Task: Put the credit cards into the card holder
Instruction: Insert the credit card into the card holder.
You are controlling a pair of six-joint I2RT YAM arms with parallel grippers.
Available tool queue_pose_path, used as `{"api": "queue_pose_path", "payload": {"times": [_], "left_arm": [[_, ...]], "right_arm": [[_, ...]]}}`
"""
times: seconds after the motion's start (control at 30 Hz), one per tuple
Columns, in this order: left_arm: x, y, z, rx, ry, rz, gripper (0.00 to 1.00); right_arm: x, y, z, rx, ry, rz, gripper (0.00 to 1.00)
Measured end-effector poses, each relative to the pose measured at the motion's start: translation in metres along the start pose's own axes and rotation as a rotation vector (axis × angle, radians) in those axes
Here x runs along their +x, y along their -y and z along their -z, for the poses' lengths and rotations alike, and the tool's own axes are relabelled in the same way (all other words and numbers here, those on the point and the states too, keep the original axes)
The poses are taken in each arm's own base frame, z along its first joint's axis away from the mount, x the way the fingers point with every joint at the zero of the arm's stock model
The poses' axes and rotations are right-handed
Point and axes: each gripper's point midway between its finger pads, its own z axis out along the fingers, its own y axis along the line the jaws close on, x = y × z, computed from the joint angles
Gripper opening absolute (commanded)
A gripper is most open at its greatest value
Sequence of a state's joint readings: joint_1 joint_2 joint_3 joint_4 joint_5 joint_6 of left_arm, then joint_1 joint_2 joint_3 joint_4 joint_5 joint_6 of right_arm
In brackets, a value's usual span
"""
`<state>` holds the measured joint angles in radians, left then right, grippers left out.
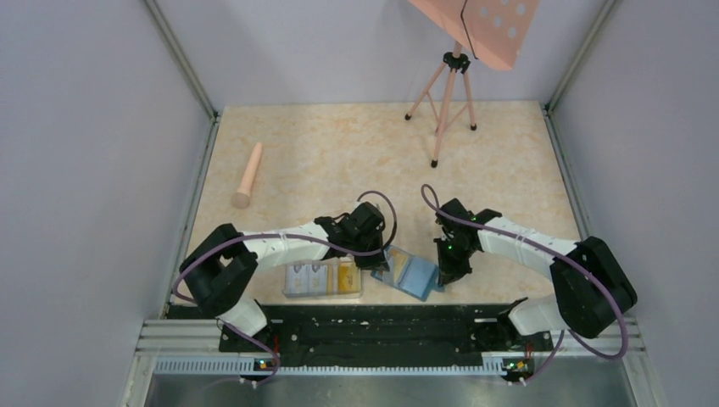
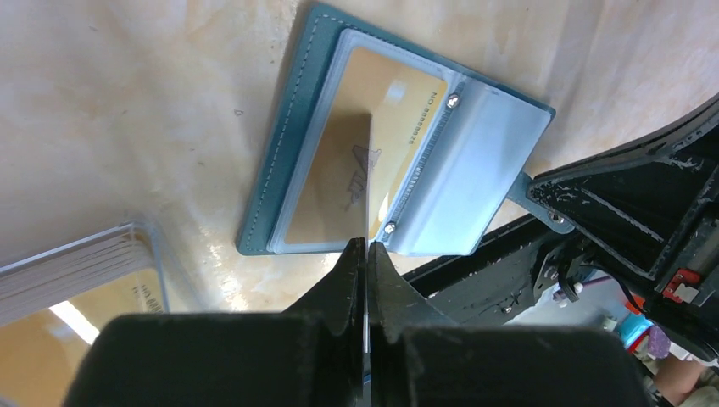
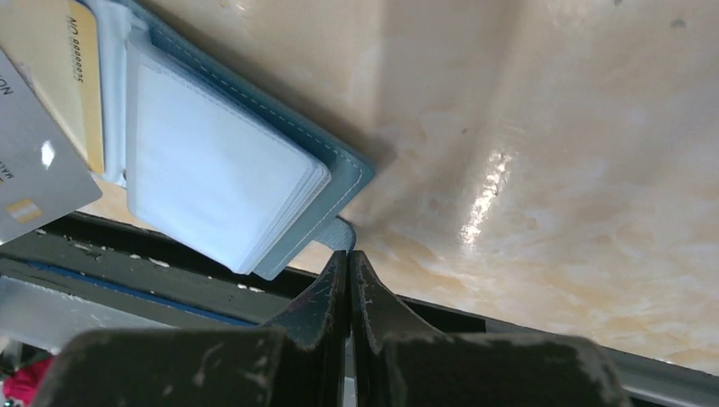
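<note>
Pale grey walls (image 1: 76, 170) on three sides; beige marbled tabletop (image 1: 339, 144) with glare spots; pink tripod (image 1: 444, 106) near the back, carrying what may be a perforated board (image 1: 492, 30), partly cropped

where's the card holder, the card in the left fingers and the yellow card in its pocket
card holder (image 3: 220, 170), right wrist view, blank sleeve stack
held card (image 3: 38, 161), right wrist view, pale face
yellow card (image 2: 407, 102), left wrist view, printed face
</note>
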<state>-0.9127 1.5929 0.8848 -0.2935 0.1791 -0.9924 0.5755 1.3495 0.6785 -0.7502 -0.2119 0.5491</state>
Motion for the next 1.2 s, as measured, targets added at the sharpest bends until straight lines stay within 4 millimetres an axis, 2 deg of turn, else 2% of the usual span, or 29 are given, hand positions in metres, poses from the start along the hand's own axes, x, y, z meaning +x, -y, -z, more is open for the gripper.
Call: {"api": "queue_pose_path", "payload": {"times": [0.1,0.37,0.47,0.53,0.6,0.67,0.9,1.03,1.2], "left_arm": [[-0.004,-0.001,0.006,-0.008,0.027,-0.007,0.0],[-0.008,0.003,0.02,0.029,0.074,-0.033,0.0],[-0.01,0.007,0.019,0.055,0.087,-0.038,0.0],[-0.009,0.008,0.018,0.072,0.091,-0.041,0.0],[-0.008,0.007,0.015,0.085,0.092,-0.043,0.0],[-0.006,0.005,0.013,0.095,0.089,-0.044,0.0],[-0.01,0.009,0.009,0.152,0.116,-0.04,0.0],[-0.013,0.007,0.007,0.171,0.126,-0.022,0.0],[-0.02,0.015,0.009,0.21,0.148,-0.015,0.0]], "right_arm": [[-0.009,-0.004,0.001,-0.005,0.006,0.034,0.0],[-0.048,-0.02,0.01,-0.005,0.085,0.115,0.0],[-0.052,-0.017,0.006,0.02,0.086,0.125,0.11],[-0.053,-0.015,0.005,0.032,0.089,0.125,0.28],[-0.055,-0.013,0.007,0.041,0.105,0.117,0.38],[-0.057,-0.014,0.01,0.038,0.133,0.108,0.44],[-0.059,-0.025,0.027,-0.057,0.249,0.07,0.43],[-0.053,-0.023,0.017,-0.087,0.235,0.038,0.41],[-0.044,-0.016,0.004,-0.119,0.202,-0.016,0.39]]}}
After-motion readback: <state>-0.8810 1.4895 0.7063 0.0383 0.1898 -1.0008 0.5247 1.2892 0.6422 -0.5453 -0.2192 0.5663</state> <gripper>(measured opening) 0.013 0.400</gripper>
